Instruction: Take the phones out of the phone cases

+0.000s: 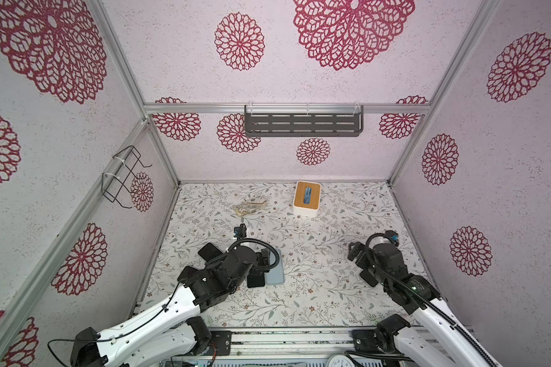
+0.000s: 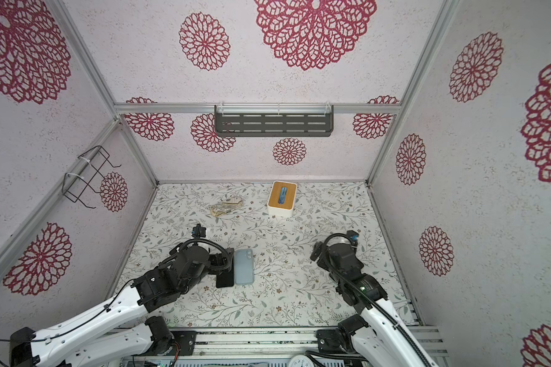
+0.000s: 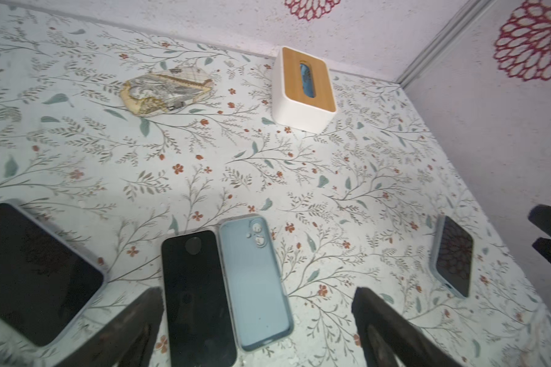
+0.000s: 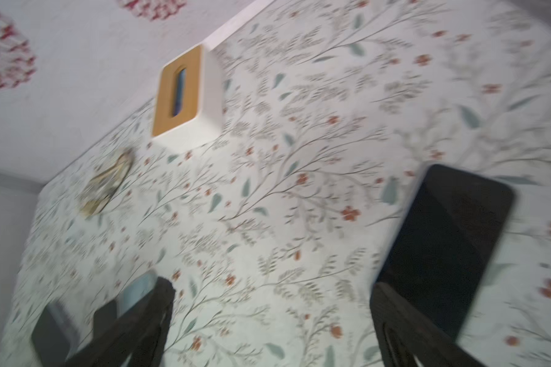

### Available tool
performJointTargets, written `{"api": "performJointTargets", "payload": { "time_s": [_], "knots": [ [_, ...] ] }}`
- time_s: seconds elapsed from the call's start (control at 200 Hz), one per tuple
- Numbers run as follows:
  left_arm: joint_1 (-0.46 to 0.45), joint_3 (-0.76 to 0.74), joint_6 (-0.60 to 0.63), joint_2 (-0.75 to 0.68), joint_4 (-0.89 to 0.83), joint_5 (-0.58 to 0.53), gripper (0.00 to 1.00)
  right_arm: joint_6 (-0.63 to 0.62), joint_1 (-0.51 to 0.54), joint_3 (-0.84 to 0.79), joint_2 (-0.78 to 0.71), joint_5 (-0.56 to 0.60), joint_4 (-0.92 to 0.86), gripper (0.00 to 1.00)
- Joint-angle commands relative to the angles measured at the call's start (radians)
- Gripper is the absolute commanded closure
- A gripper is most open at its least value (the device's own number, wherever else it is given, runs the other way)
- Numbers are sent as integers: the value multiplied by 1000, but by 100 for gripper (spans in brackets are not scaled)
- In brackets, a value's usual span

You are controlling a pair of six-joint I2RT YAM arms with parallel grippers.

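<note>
**Stage shown: phone and case separated.** My left claw (image 3: 256, 290) hangs with its jaws spread wide and empty over the phone case (image 3: 252, 254) and its neighbour. My right claw (image 4: 271, 284) is also wide apart and holds nothing. It hovers well apart from the case, on the right-arm side.

The phone (image 3: 198, 295) lies bare and flat on the table (image 3: 299, 190), on the left-arm side of the case. Its long edge is against the case's long edge.

I judge the extraction done for this phone only, so the step in hand is bringing my right claw to the cased phone on the right-arm side. The next move calls for lowering the right claw to that cased phone.

The long axes of phone and case are parallel and run from my base towards the back wall. The case's camera cut-out end points towards the tissue box (image 3: 303, 92). I cannot tell whether the phone lies screen up.

A cased phone (image 3: 35, 273) lies beyond the bare phone, and a second cased phone (image 3: 454, 257) lies on the case's other side. The same work waits there.
</note>
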Motion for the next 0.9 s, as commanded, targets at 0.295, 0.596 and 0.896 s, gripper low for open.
{"api": "performJointTargets", "payload": {
  "time_s": [0.295, 0.596, 0.896],
  "knots": [
    [4, -46, -22, -34, 68, -13, 3, -126, -300, -83, 278, -113, -2, 1],
    [5, -62, -25, -47, 55, -50, 3, -198, -359, -77, 436, -172, 107, 1],
    [5, -68, -30, -51, 56, -60, 3, -228, -374, -67, 575, -171, 155, 2]
  ]
}}
